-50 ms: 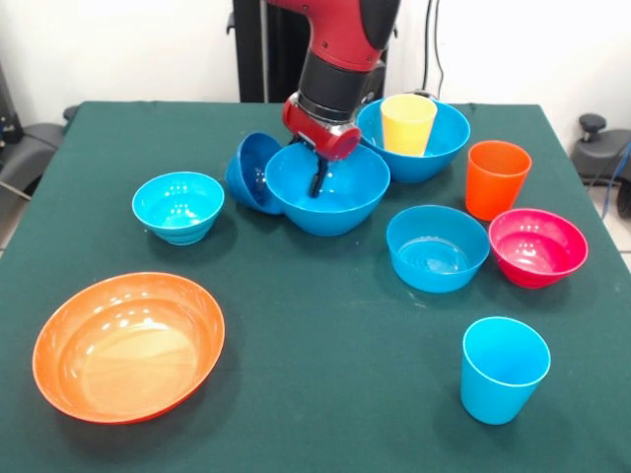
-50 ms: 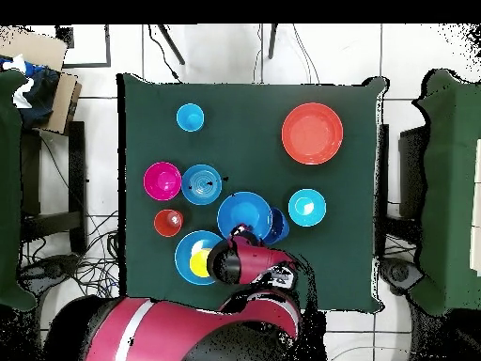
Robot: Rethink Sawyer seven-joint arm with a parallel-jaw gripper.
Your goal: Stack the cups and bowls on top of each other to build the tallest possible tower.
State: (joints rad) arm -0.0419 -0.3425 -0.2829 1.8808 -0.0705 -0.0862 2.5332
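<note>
- Large blue bowl [image 1: 330,192], upright at centre far on the table [image 1: 296,394]; entered from above by the gripper [image 1: 317,182], with one dark tip hanging inside it and the other outside, behind the far rim, presumably placed for a rim pinch
- Gripper state: cannot be told, the tips being too small and dark to judge any gap or hold
- Small dark blue bowl [image 1: 251,172], tipped on its side and touching the left wall of the large bowl; judged propped there rather than set down
- Second large blue bowl [image 1: 434,148], just behind to the right, with the yellow cup [image 1: 407,123] standing upright inside it: the only nested pair seen
- Orange cup [image 1: 496,177], upright, right of that pair
- Medium light blue bowl [image 1: 437,246] and magenta-red bowl [image 1: 537,246], side by side, nearer right
- Light blue cup [image 1: 503,370], upright, near right
- Cyan bowl [image 1: 178,205], left, apart
- Wide orange bowl [image 1: 128,345], near left; judged the likeliest tower base
- Tower judged barely begun
</note>
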